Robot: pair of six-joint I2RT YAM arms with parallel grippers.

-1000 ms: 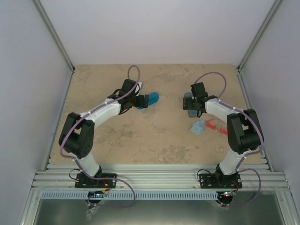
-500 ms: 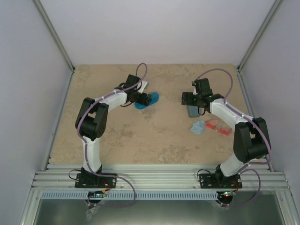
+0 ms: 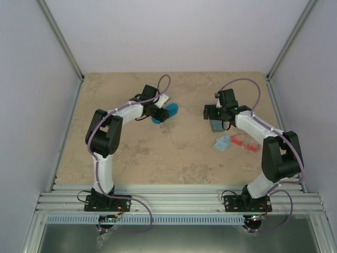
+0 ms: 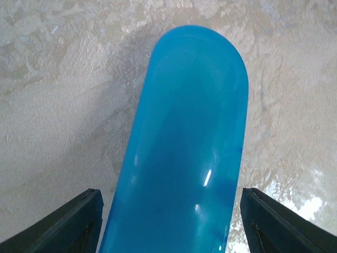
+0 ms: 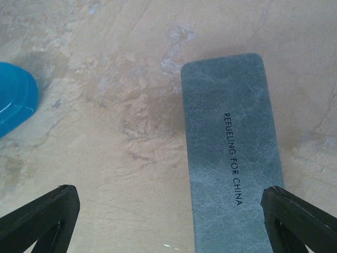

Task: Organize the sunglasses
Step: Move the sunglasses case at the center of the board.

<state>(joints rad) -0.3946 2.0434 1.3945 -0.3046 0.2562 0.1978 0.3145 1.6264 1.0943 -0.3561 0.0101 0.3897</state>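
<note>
The red-orange sunglasses (image 3: 245,143) lie on the table at the right, beside a light blue cloth (image 3: 223,143), and neither gripper is near them. My left gripper (image 3: 162,113) (image 4: 171,190) straddles one end of the glossy blue case (image 3: 171,110) (image 4: 184,147). Its jaws are open, with a slim gap to the case on each side. My right gripper (image 3: 212,113) (image 5: 167,188) hangs wide open over the end of the grey-blue rectangular case (image 3: 216,126) (image 5: 229,153). That case lies under its right finger (image 5: 295,219), and bare table lies between the fingers.
The rounded end of the blue case (image 5: 16,97) shows at the left edge of the right wrist view. The two cases lie about a case-length apart at mid-table. Grey walls (image 3: 37,79) close in both sides and the back.
The left arm has come down and the right arm has risen, with their grippers staying over the two cases. The left jaws have narrowed round the blue case. The right jaws stay wide.
</note>
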